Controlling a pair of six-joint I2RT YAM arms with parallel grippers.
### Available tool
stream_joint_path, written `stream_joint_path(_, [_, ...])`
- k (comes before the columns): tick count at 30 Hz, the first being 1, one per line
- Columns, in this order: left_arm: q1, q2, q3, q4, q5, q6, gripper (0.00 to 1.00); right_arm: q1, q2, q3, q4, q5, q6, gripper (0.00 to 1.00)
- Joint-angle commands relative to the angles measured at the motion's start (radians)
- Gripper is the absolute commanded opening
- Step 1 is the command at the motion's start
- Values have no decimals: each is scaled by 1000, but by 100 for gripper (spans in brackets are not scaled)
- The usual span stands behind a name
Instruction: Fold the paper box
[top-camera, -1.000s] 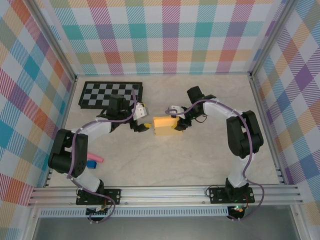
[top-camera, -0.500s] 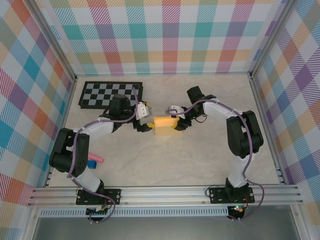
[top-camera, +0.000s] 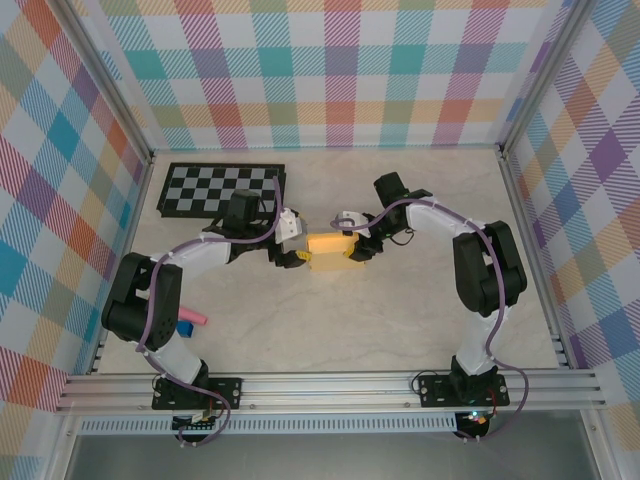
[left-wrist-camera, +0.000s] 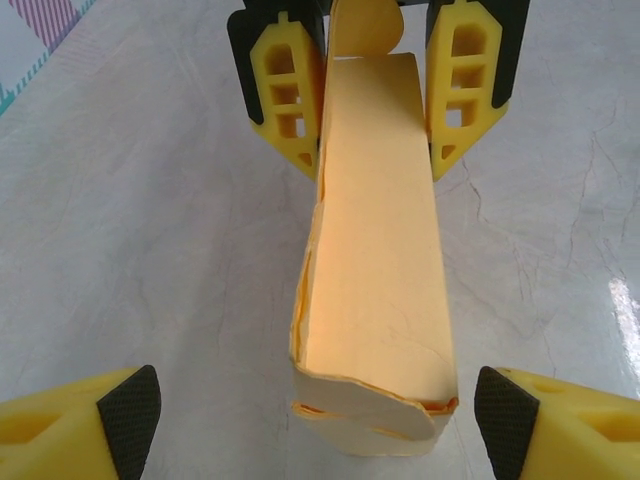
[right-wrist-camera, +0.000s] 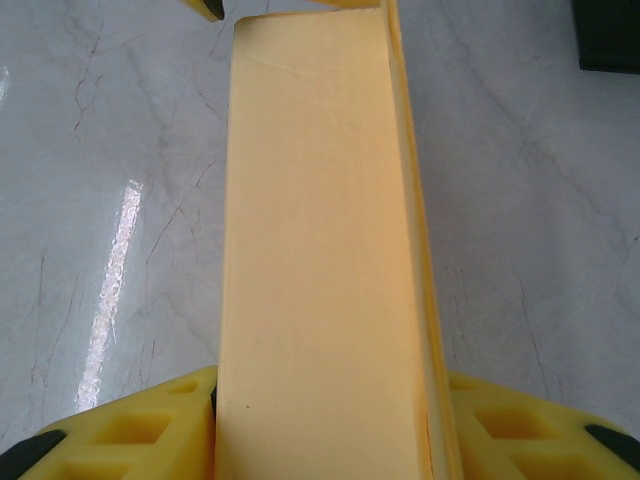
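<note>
The paper box (top-camera: 328, 249) is a yellow-orange, narrow rectangular box held above the marble table near the middle. My right gripper (top-camera: 358, 247) is shut on its right end; in the right wrist view the box (right-wrist-camera: 315, 250) runs away from between the yellow fingers (right-wrist-camera: 150, 430). My left gripper (top-camera: 296, 256) is at the box's left end. In the left wrist view the left gripper (left-wrist-camera: 318, 430) stands open, its pads (left-wrist-camera: 130, 415) wide on either side of the box's near end (left-wrist-camera: 375, 300), with gaps on both sides. A rounded flap sticks up at the far end. The right gripper's fingers (left-wrist-camera: 285, 95) clamp the far end.
A black-and-white checkerboard panel (top-camera: 222, 188) lies at the back left, behind my left arm. Small pink (top-camera: 193, 318) and blue (top-camera: 183, 328) pieces lie near the left arm's base. Plaid walls enclose the table on three sides.
My left gripper has moved right, up to the box's left end, and now straddles it. The box and my right gripper have stayed put.
</note>
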Motion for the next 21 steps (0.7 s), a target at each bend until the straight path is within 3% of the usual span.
stream_joint_path(1, [-6, -37, 27, -76, 59, 36, 85, 5, 54, -33, -75, 6, -24, 48])
stream_joint_path(5, [30, -96, 9, -109, 24, 55, 86, 6, 47, -39, -72, 9, -24, 48])
stream_joint_path(9, [85, -49, 38, -61, 21, 49, 86, 5, 54, -35, -71, 0, -23, 48])
stream_joint_path(21, [40, 69, 146, -53, 72, 36, 86, 5, 48, -40, -75, 11, -24, 48])
